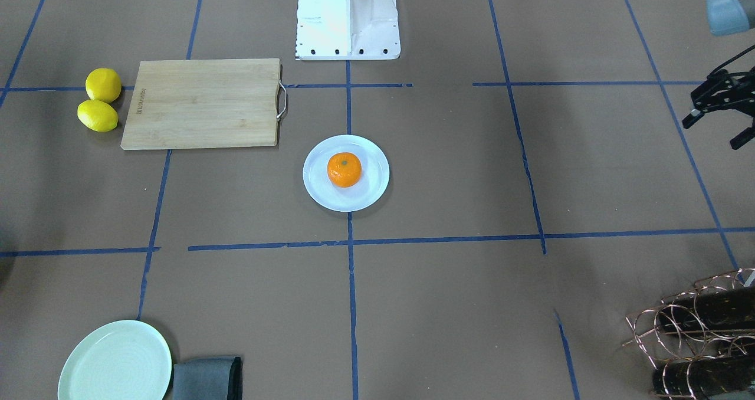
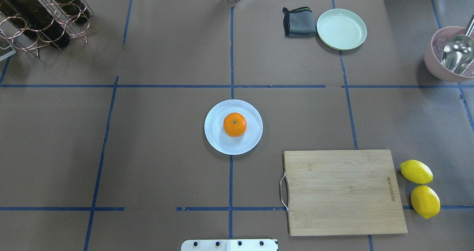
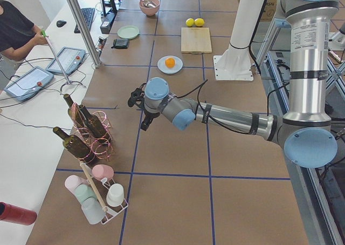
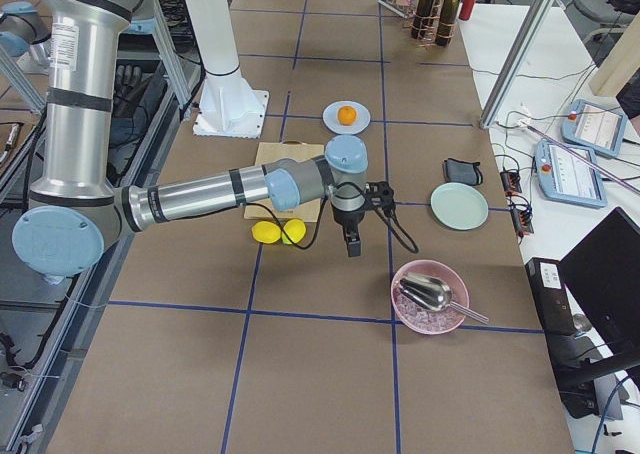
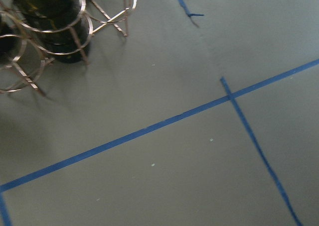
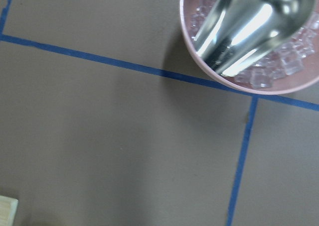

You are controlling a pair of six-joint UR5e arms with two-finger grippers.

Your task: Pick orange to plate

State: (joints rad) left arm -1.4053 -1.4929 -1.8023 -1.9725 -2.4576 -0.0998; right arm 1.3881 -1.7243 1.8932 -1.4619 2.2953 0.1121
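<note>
Nearby, a cutting board [image 2: 344, 191] flanks the plate [image 2: 216, 141] holding the orange [image 2: 234, 124].

Bare worktop [image 2: 148, 132] rings the plate [image 2: 214, 140] and its orange [image 2: 234, 124] on every side. Nearest obstacle: cutting board [image 2: 344, 191], toward the robot's right. Lemons [image 2: 416, 171], bottle rack [image 2: 37, 21], bowl [image 2: 437, 64], green plate [image 2: 341, 29] and cloth [image 2: 298, 22] stand well apart at the edges.

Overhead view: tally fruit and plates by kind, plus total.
orange: 1
lemons: 2
plates: 2 (bluish-white plate, mint-green plate)
Total: 5
</note>
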